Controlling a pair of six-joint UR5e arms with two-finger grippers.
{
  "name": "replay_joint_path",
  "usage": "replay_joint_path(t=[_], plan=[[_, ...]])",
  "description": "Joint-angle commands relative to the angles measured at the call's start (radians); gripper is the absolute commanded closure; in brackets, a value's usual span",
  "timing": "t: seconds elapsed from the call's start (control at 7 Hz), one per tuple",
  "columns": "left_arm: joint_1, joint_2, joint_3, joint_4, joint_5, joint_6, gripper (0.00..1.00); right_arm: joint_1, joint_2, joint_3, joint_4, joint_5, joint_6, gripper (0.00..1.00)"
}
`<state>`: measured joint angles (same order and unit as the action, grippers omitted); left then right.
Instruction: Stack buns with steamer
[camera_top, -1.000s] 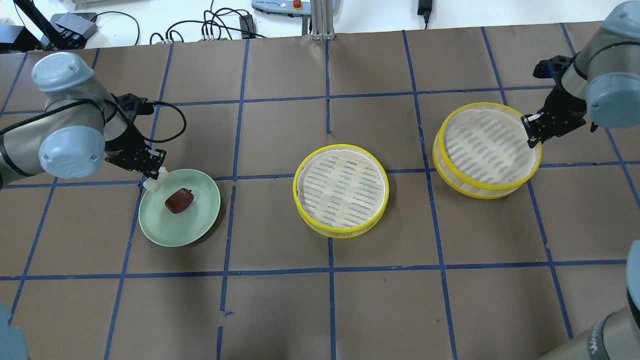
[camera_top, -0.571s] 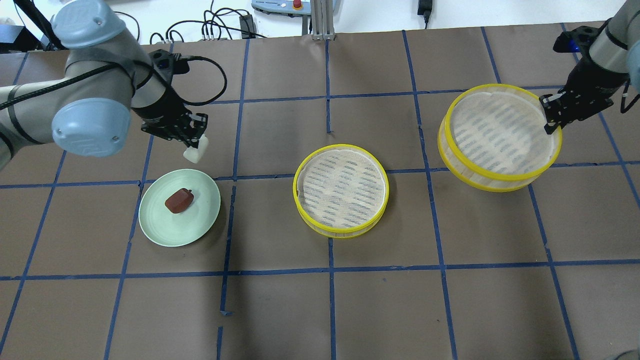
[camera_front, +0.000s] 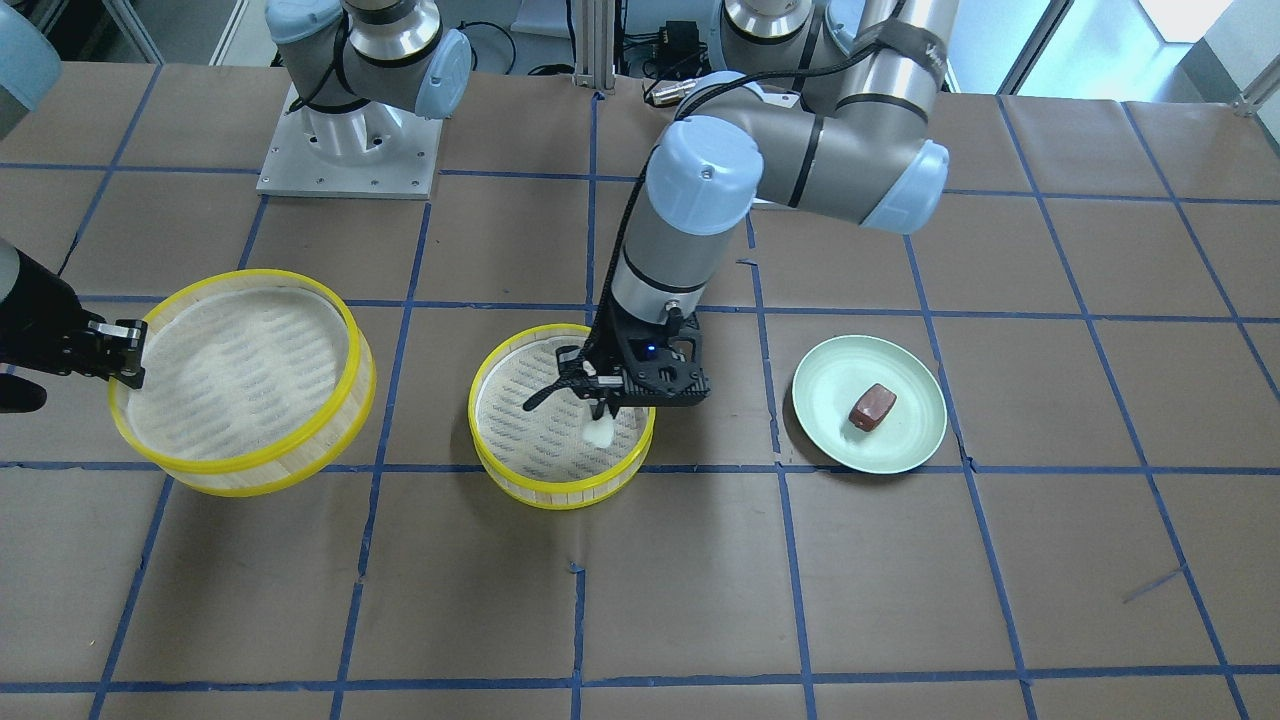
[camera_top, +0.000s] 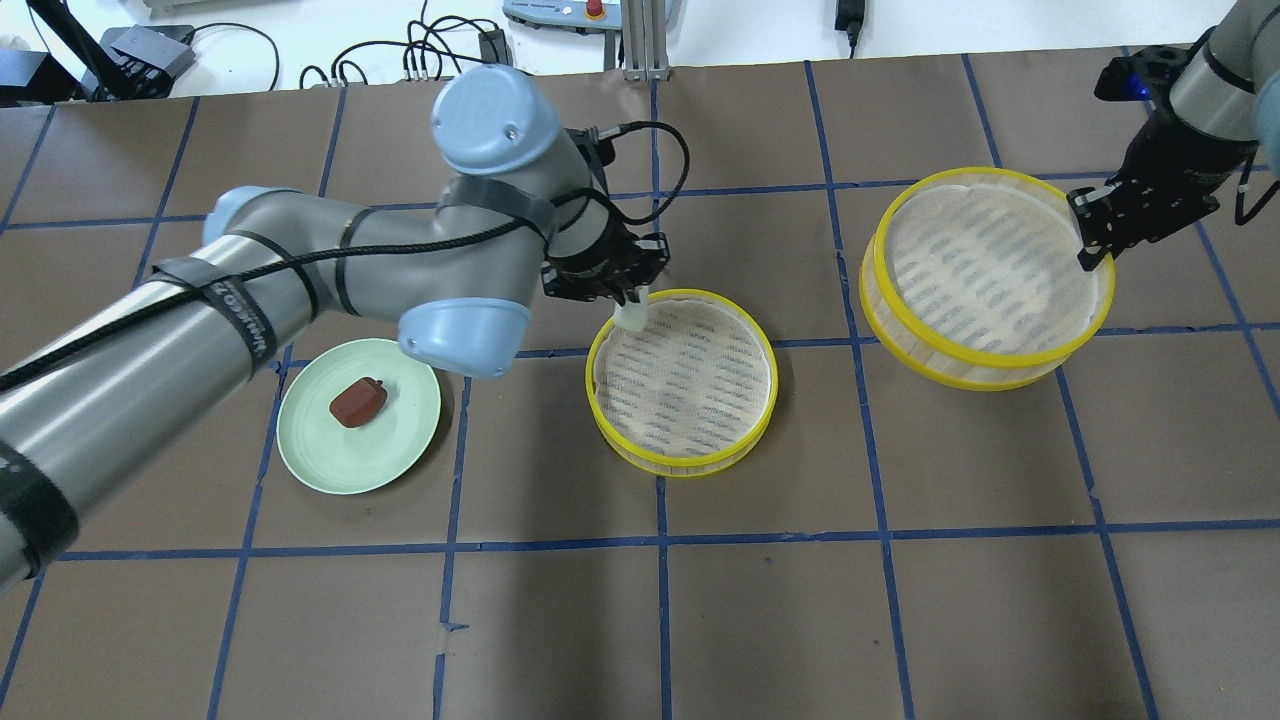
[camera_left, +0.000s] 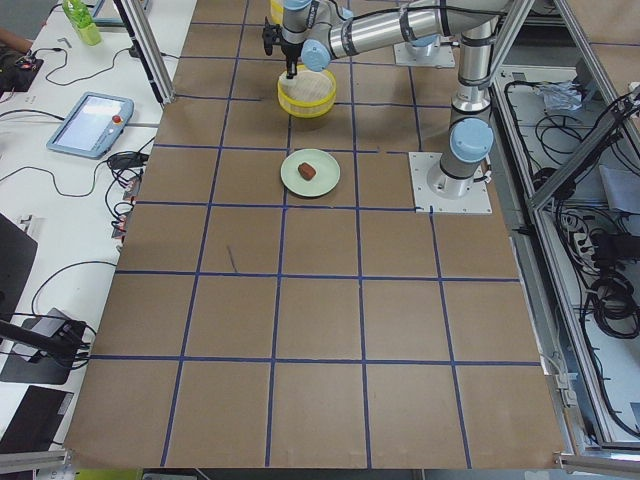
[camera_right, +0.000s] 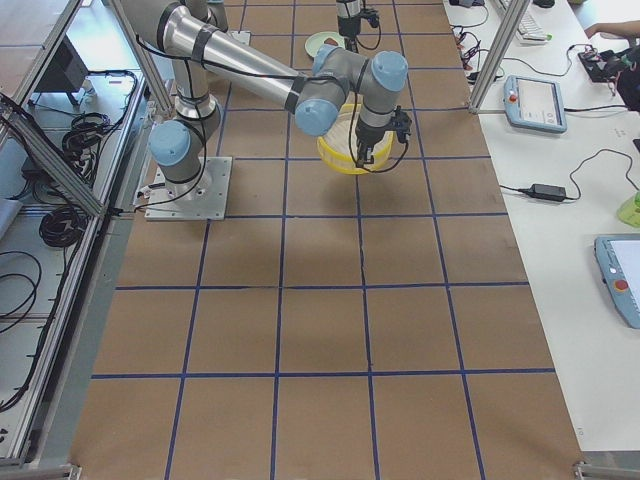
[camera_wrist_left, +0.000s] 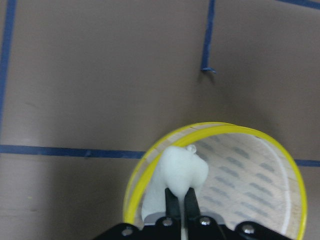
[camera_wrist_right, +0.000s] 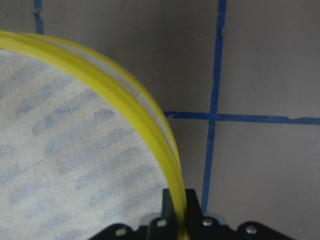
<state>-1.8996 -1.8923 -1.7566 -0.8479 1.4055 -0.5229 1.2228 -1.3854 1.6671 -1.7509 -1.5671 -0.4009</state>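
Observation:
My left gripper (camera_top: 632, 300) is shut on the white bun (camera_top: 630, 316) and holds it over the far left rim of the middle yellow steamer tray (camera_top: 684, 462). The bun also shows in the left wrist view (camera_wrist_left: 182, 170) and the front view (camera_front: 598, 432). The dark red-brown bun (camera_top: 358, 402) lies on the pale green plate (camera_top: 400, 455). My right gripper (camera_top: 1088, 250) is shut on the rim of the second yellow steamer tray (camera_top: 985, 340) and holds it tilted above the table on the right. The rim shows pinched in the right wrist view (camera_wrist_right: 176, 192).
Cables and a teach pendant lie beyond the table's far edge (camera_top: 450, 55). The table is brown with blue tape lines. The left arm stretches across the left half, above the plate.
My left gripper has carried the white bun from beside the plate rightward to the middle steamer tray. My right gripper has lifted its steamer tray and shifted it slightly right.

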Motion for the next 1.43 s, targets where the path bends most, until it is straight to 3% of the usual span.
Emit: replay_joint_path(t=[0.0,0.29,0.43,0.57,1.0,1.29], plan=[[-0.042,-0.025,0.000,0.047,0.000,-0.091,0.03,0.075,0.002,0.009,-0.009,-0.002,0.049,0.92],[-0.036,-0.004,-0.001,0.047,0.003,-0.057,0.00,0.133,0.002,0.051,-0.044,0.004,0.129,0.93],[0.011,0.013,-0.010,0.035,0.051,0.150,0.00,0.191,0.005,0.054,-0.061,0.004,0.207,0.93],[0.139,0.034,-0.023,0.018,0.088,0.322,0.00,0.264,0.012,0.054,-0.081,0.004,0.308,0.93],[0.455,0.153,-0.072,-0.236,0.140,0.740,0.00,0.461,0.061,0.065,-0.169,0.005,0.474,0.93],[0.572,0.147,-0.157,-0.238,0.190,0.907,0.00,0.517,0.085,0.094,-0.205,0.005,0.481,0.93]])
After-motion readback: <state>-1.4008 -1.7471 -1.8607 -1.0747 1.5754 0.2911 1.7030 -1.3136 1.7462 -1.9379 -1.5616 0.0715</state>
